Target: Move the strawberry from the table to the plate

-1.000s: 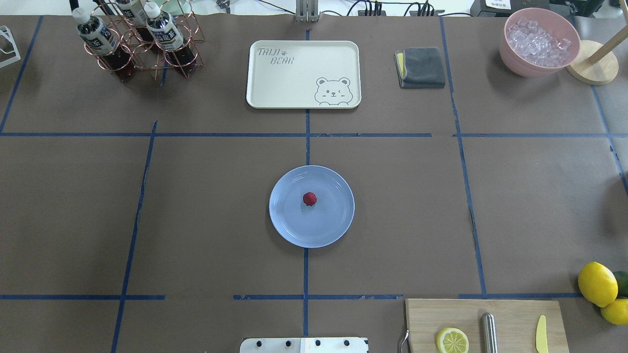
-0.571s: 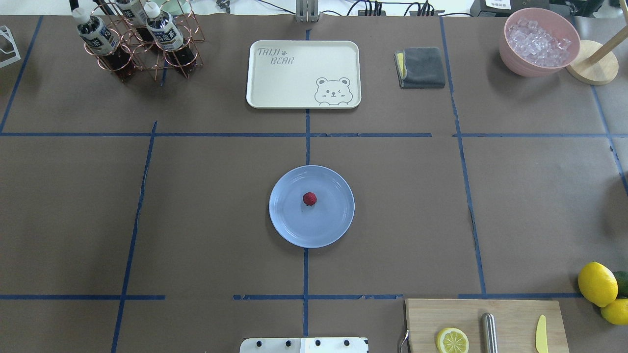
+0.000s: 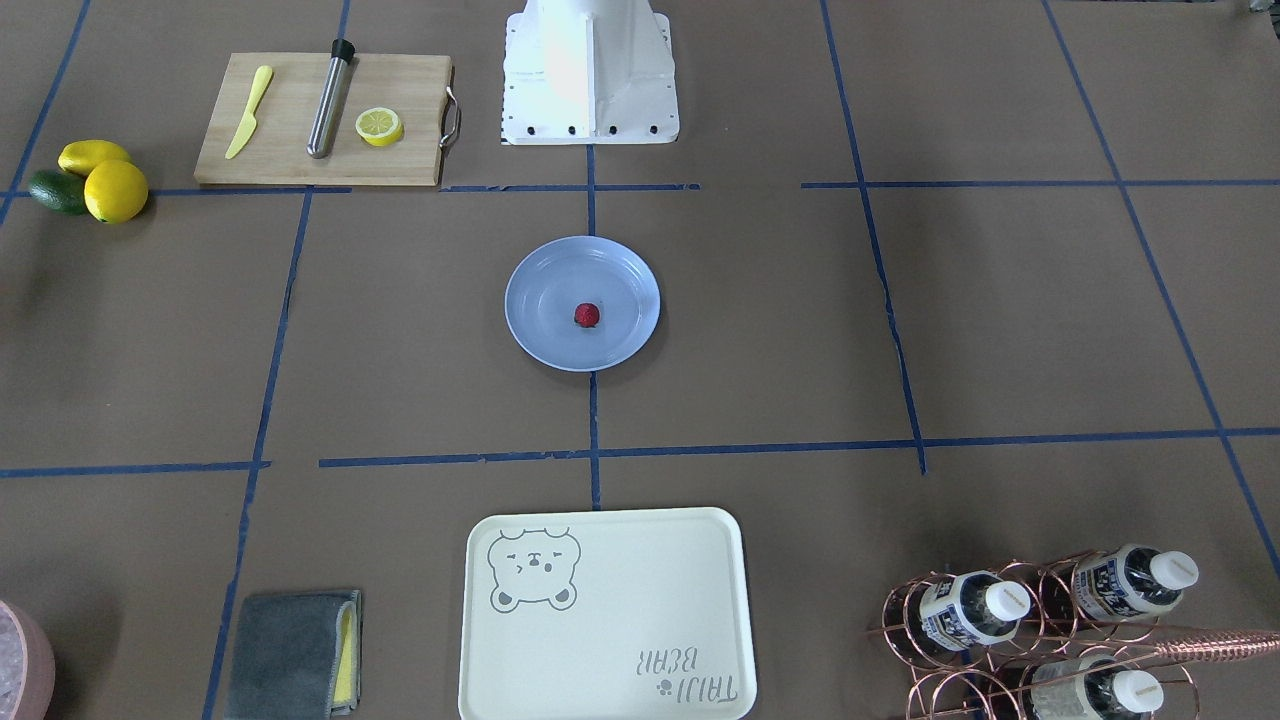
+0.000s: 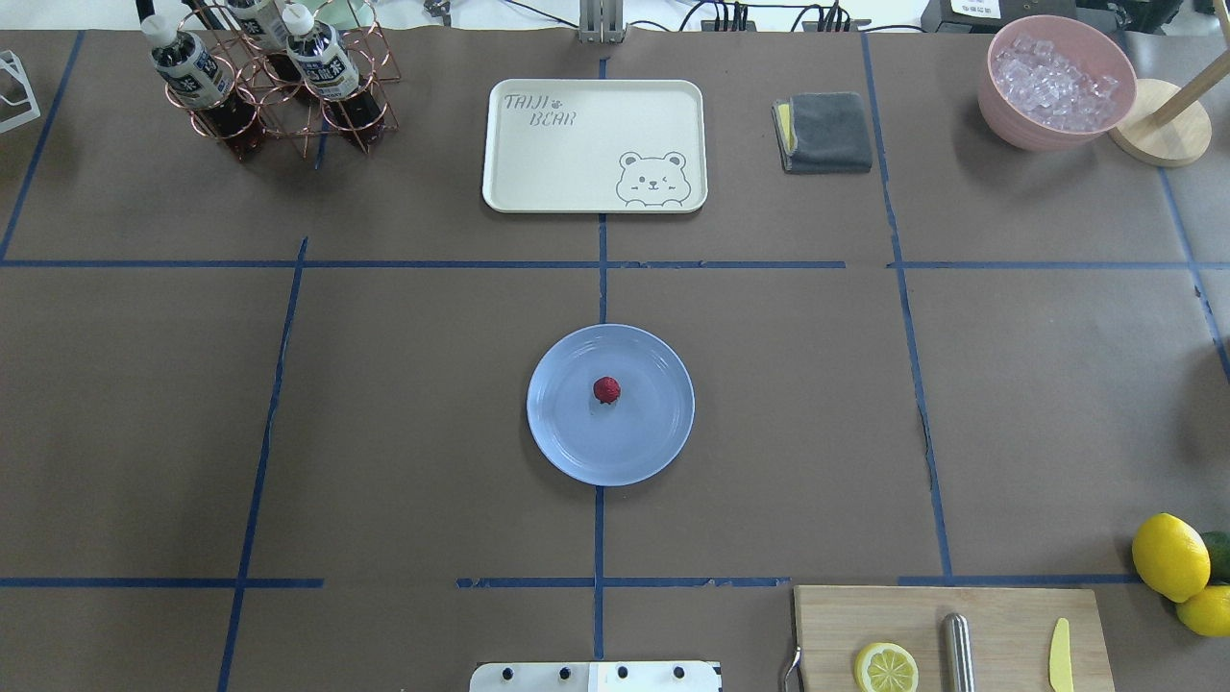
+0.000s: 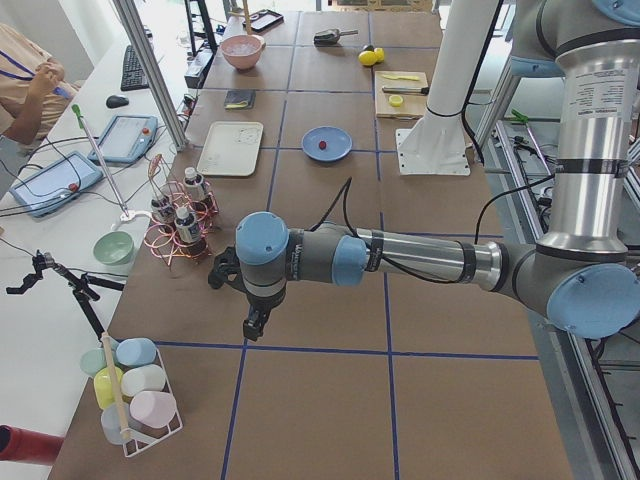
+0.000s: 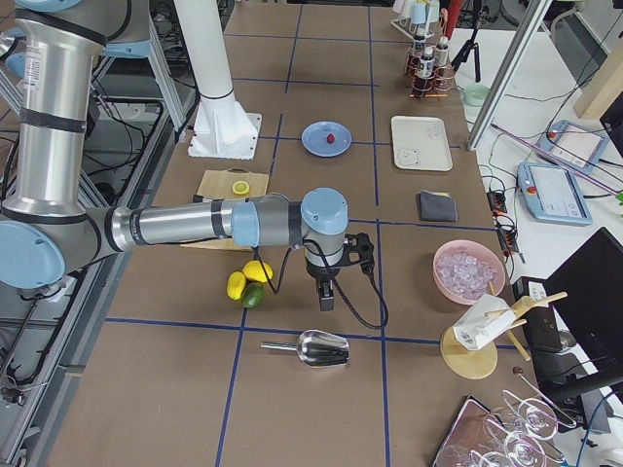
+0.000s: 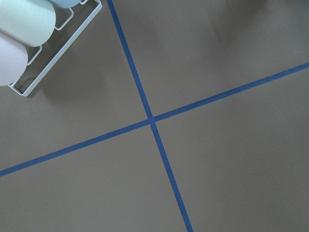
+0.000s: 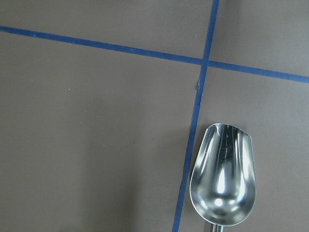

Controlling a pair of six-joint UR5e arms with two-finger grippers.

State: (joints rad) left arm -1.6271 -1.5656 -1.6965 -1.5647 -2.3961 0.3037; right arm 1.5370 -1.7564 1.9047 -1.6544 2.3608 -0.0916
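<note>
A small dark-red strawberry [image 4: 606, 389] [image 3: 587, 316] lies near the middle of the round pale blue plate [image 4: 639, 437] [image 3: 540, 300], which sits at the centre of the brown taped table [image 4: 404, 404]. No gripper is near it. My left gripper [image 5: 254, 326] hangs far off at the table's left end, and my right gripper [image 6: 326, 297] hangs at the right end above a metal scoop [image 8: 222, 176]. Both grippers show only in the side views, so I cannot tell whether they are open or shut. Both wrist views show the table with no fingers.
A cream bear-print tray [image 4: 594, 144] lies beyond the plate. A copper rack of bottles [image 4: 274, 82] stands at the far left. A grey cloth [image 4: 824, 132] and a pink ice bowl [image 4: 1055, 82] are at the far right. Near right are a cutting board [image 4: 999, 615] and lemons [image 4: 1169, 556].
</note>
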